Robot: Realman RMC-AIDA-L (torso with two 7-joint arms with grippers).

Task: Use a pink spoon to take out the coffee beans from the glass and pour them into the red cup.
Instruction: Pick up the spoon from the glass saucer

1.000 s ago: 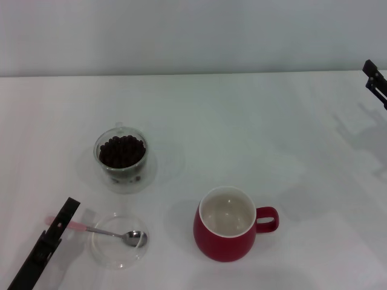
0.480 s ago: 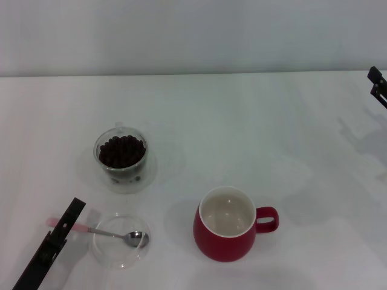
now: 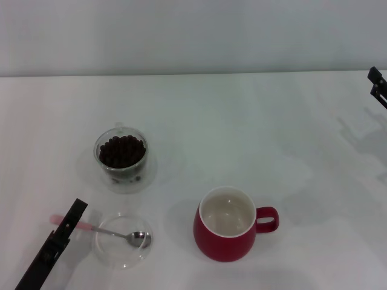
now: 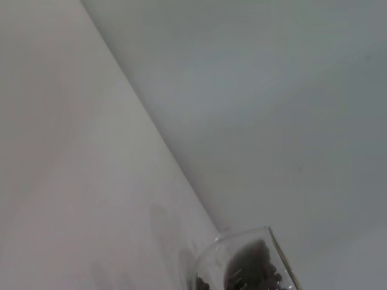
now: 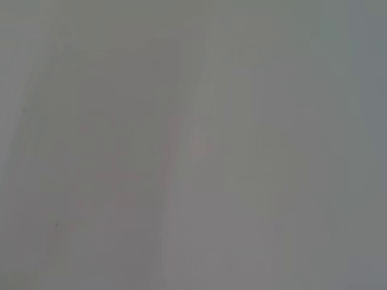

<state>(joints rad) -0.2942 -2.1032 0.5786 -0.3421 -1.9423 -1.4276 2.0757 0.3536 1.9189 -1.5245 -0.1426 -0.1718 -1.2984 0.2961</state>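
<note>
The pink spoon point(image 3: 104, 230) lies with its silver bowl in a flat clear glass dish point(image 3: 121, 256) and its pink handle pointing left. My left gripper point(image 3: 71, 216) is at the front left, its tip right at the spoon's handle. The glass point(image 3: 121, 166) full of coffee beans point(image 3: 121, 151) stands behind the dish; it also shows in the left wrist view point(image 4: 211, 266) with the beans point(image 4: 251, 273). The red cup point(image 3: 225, 241) stands at front centre, empty, with its handle to the right. My right gripper point(image 3: 378, 84) is parked at the far right edge.
The white table point(image 3: 242, 121) meets a pale wall along the back. The right wrist view shows only a plain grey surface.
My left gripper has moved slightly right and toward the front edge along the spoon's handle. The spoon and the dish have shifted a little to the right. The right gripper has drawn back slightly.
</note>
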